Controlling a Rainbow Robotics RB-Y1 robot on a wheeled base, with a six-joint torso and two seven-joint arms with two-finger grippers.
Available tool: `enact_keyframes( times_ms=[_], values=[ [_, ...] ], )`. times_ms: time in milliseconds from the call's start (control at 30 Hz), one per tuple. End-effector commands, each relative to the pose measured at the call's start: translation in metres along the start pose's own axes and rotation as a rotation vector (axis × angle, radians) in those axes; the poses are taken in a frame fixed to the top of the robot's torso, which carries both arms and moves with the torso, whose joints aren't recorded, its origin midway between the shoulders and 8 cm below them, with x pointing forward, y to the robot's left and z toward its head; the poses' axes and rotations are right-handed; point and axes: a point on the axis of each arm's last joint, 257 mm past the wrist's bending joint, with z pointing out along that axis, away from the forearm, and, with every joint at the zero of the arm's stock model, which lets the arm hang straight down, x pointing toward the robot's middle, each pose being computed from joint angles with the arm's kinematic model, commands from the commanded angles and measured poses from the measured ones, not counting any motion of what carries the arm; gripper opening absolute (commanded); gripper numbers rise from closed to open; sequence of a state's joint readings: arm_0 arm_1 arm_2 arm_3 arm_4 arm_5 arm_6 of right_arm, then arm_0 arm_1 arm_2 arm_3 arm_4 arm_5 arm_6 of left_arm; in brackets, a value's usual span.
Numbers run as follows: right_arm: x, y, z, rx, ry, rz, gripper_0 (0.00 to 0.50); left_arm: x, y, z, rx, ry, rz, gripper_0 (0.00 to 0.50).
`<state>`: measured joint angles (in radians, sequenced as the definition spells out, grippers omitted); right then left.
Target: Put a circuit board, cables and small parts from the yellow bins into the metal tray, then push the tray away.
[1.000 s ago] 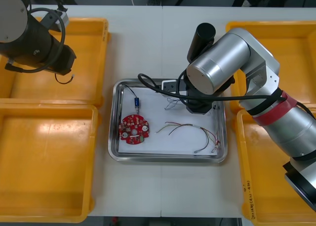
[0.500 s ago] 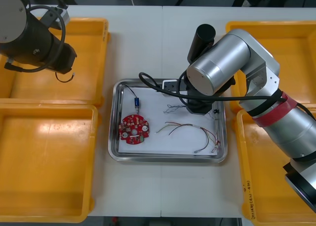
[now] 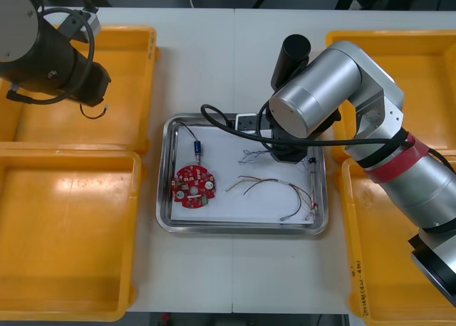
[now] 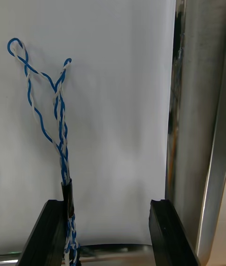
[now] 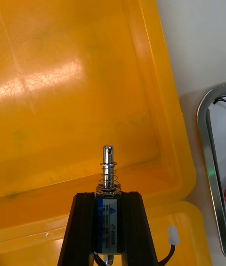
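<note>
The right arm (image 3: 335, 91) reaches in with its elbow bent. Its right gripper (image 4: 106, 209) points down into the metal tray (image 3: 162, 198), fingers wide apart and holding nothing. The twisted blue and white cable (image 4: 59, 120) lies on the tray floor just beside one finger. The left gripper (image 5: 107, 200) hovers over a far yellow bin (image 5: 70, 59), clamped on a small metal part (image 5: 108, 165).

4 yel. bins (image 3: 64, 233), 1 tray (image 3: 162, 198), 1 PCB (image 3: 193, 186)
</note>
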<state>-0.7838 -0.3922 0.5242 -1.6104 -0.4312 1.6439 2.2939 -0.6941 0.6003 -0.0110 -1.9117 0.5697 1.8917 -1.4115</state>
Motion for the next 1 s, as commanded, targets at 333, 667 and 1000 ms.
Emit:
enact_keyframes(
  times_ms=[333,667,1000],
  values=[
    [-0.025,0.01,-0.012,-0.017,-0.049,0.003,0.5,-0.005,0.004,-0.01,0.001,-0.038,-0.092,0.0],
    [-0.02,0.01,-0.017,-0.054,-0.014,0.002,0.5,-0.006,0.004,-0.01,0.001,-0.04,-0.097,0.002],
    [-0.023,0.001,-0.022,-0.038,-0.014,0.018,0.5,-0.005,0.004,-0.01,0.002,-0.039,-0.105,0.001]
  ],
)
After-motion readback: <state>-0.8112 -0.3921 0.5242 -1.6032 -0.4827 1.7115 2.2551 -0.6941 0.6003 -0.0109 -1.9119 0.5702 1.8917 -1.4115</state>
